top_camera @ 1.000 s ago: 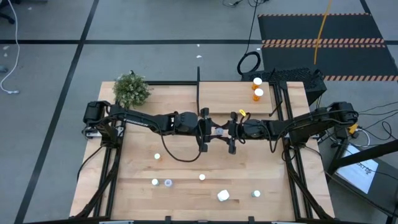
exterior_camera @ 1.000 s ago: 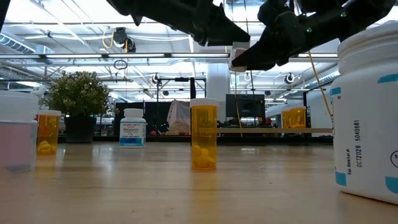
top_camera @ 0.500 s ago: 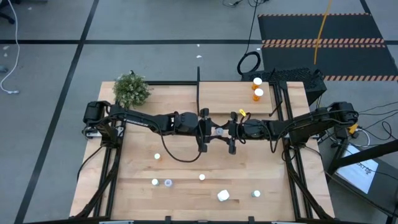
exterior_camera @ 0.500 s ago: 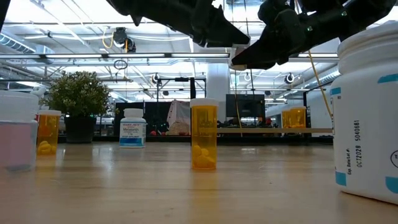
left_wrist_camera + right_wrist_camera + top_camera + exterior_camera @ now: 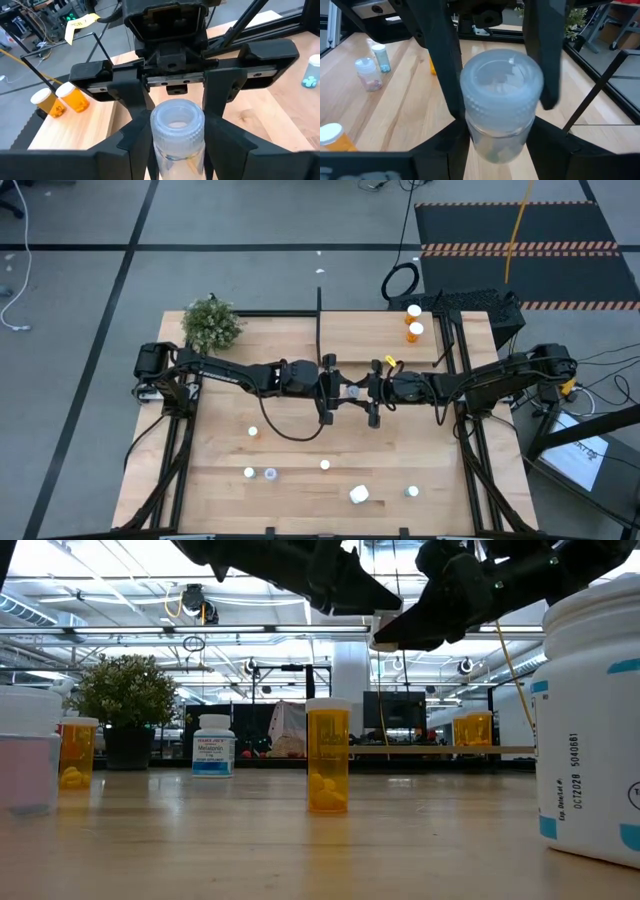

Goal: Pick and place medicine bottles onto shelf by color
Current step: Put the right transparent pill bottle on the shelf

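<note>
A small clear medicine bottle (image 5: 352,392) with a ribbed translucent cap (image 5: 502,82) hangs upright above the middle of the table, between my two grippers. My left gripper (image 5: 338,392) comes from the table's left and my right gripper (image 5: 366,392) from its right; both are shut on this bottle. The shelf (image 5: 370,340) stands at the far right with two orange bottles (image 5: 414,321) on it. Several more bottles (image 5: 325,465) stand on their bases on the near half of the table. My left gripper pinches the bottle's cap (image 5: 176,152) between its two fingers (image 5: 137,142), coming nearly level from the table's left. The bottle is upright and lifted clear. My right gripper pinches the lower body (image 5: 497,145) between its two fingers (image 5: 447,147), coming nearly level from the table's right, opposite the left gripper.
A green plant (image 5: 212,325) stands at the far left corner. A thin black post (image 5: 319,310) rises at the shelf's left corner. A large white bottle (image 5: 590,730) and an orange one (image 5: 328,755) stand near the table's front edge.
</note>
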Robot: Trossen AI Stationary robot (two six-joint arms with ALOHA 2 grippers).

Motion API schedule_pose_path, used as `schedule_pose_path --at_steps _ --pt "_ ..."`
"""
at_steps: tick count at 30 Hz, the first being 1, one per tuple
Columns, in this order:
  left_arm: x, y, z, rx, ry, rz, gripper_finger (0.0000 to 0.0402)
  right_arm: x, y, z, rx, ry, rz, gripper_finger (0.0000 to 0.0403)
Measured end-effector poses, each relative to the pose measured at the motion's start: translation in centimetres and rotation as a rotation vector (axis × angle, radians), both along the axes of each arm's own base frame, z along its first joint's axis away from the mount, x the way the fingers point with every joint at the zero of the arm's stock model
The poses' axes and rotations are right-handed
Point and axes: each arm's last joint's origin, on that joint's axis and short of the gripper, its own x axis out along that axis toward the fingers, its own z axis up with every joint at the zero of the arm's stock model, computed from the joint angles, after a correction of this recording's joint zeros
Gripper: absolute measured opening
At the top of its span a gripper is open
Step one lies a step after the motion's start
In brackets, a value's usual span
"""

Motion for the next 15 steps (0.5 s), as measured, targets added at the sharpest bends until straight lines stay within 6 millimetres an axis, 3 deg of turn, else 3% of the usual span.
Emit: schedule_pose_path --at_steps 7,15 --pt "0.0 0.0 0.2 -0.003 -0.012 0.000 0.0139 -0.8 0.0 1.0 0.016 -0.013 -0.005 0.0197" --pt "0.2 -0.1 1.0 -0.031 -0.097 0.005 0.0167 -2.5 -0.1 1.3 0.043 0.083 -0.018 0.0201"
